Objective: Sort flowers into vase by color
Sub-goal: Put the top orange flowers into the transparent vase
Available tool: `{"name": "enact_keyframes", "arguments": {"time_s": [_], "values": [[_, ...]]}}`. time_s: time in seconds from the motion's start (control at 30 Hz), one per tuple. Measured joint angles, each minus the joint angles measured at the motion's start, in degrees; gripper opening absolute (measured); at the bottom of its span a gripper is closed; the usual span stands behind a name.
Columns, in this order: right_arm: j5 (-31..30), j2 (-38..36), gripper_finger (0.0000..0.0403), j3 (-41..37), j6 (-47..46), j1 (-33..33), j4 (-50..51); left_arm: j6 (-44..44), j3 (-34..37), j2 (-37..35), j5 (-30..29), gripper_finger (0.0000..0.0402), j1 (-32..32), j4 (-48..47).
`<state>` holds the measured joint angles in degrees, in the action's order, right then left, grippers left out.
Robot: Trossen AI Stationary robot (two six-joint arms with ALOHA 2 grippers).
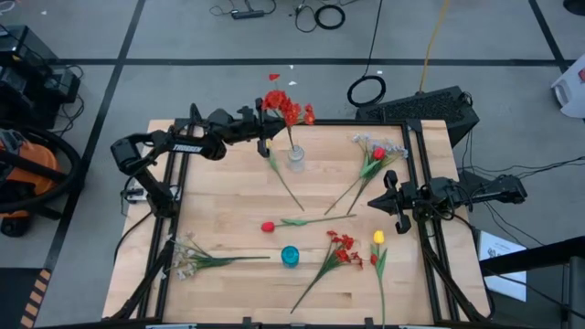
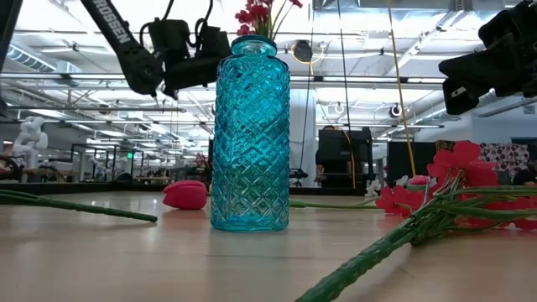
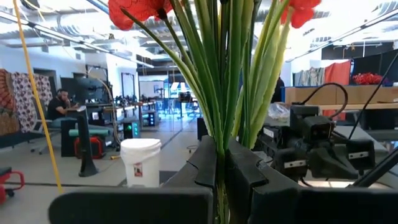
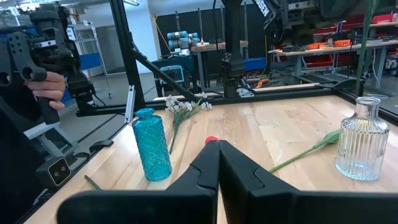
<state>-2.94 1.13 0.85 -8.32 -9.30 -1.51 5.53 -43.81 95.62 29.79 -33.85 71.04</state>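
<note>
My left gripper [image 1: 264, 133] is at the table's far edge, shut on a bunch of red flowers [image 1: 289, 109], whose blooms [image 3: 140, 9] stand above the fingers. The bunch's stalk [image 4: 370, 43] hangs over the clear glass vase [image 1: 295, 157]. Whether it reaches into the mouth I cannot tell. A blue glass vase [image 1: 290, 257] stands near the front, and the low view shows it close up [image 2: 250, 134]. Loose flowers lie flat on the table: a red bud [image 1: 268, 226], red blooms [image 1: 343, 247], a yellow bud [image 1: 378, 238] and white sprays [image 1: 187, 256]. My right gripper [image 1: 388, 196] waits shut at the right edge. My left gripper pinches the bundle of green stalks [image 3: 231, 124] between its two fingers, a little below the red blooms. The fingers come nearly level from the table's left and lie across the stalks. The bunch stands upright, lifted clear of the table, with its lower stalk hanging down.
Another red bud with a white spray [image 1: 375, 151] lies at the far right. A green stalk [image 1: 285, 183] with a leaf lies beside the clear vase. The black frame rails [image 1: 174, 183] run along both table sides. Beyond the table, a person's hand [image 4: 46, 87] holds a grip handle.
</note>
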Motion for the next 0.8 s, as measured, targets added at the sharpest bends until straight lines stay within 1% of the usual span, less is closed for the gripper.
{"name": "enact_keyframes", "arguments": {"time_s": [0.1, 0.23, 0.4, 0.57, 0.8], "values": [[0.0, 0.0, 0.0, 0.0, -0.02, 0.0, 0.0, 0.0, 0.0, 1.34, 0.0, 0.0015, 0.07, 2.02], [0.0, 0.0, 0.0, 0.0, -0.01, -0.01, 0.0, 0.0, 0.0, 1.93, -0.03, 0.0015, 0.07, 2.03], [0.0, 0.02, 0.0, 0.01, 0.0, 0.0, 0.0, 0.69, 0.0, 1.92, -0.01, 0.0015, 0.07, 5.43], [-0.02, 0.01, 0.0, 0.0, 0.0, -0.01, 0.01, 1.16, -0.02, 1.92, -0.07, 0.0015, 0.07, 6.02], [0.0, 0.01, 0.0, 0.01, 0.0, -0.02, 0.01, -0.09, -0.02, 1.92, -2.92, 0.0015, 0.04, 6.04]]}}
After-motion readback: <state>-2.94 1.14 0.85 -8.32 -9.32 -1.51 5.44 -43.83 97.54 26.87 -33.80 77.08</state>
